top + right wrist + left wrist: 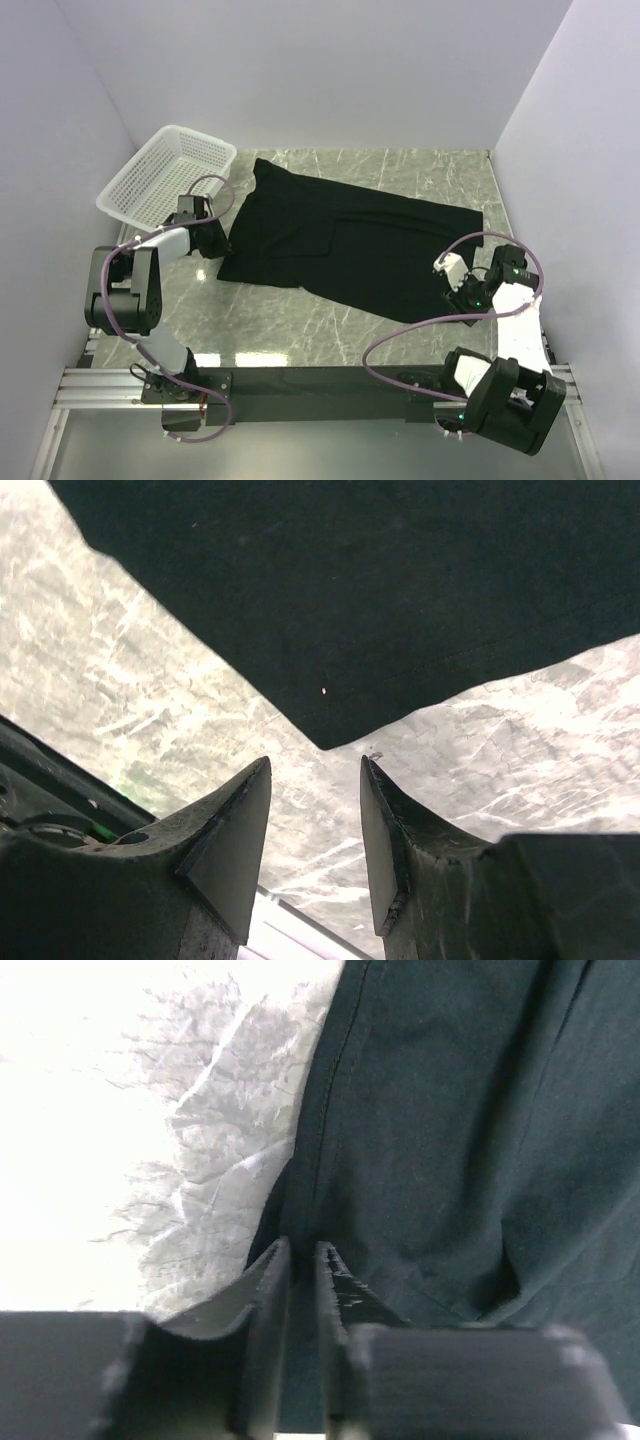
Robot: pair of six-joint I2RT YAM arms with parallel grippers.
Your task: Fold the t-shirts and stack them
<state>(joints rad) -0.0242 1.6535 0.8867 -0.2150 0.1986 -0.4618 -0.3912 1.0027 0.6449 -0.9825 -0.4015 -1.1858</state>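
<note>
At the near edge a black rail (330, 385) carries both arm bases, with purple cables (400, 335) looping up from it. Just beyond, on the right, the right hand (462, 290) hangs low over the marbled surface (300, 325) with its fingers (235, 820) spread apart and nothing between them. In its wrist view the near right corner of the t-shirt (350, 240) lies just past the fingertips, not touching them, and a tiny pale speck (323, 690) shows on the cloth a little way in from that corner. Farther back on the left, the left hand (212, 240) sits right at the shirt's left edge. Its wrist view shows the two fingers (265, 1290) drawn nearly together, only a thin dark slit left, and the hem of the black cloth runs down to that slit — whether the cloth is truly pinched I cannot tell. The shirt itself lies spread flat across the middle of the surface, slanting from far left to near right, between the two hands. At the far left stands a white mesh basket (150, 185), tilted a little, close to the shirt's far left corner but apart from it — the left arm reaches past its near side. Plain pale walls (330, 70) close the scene behind and at both sides.
</note>
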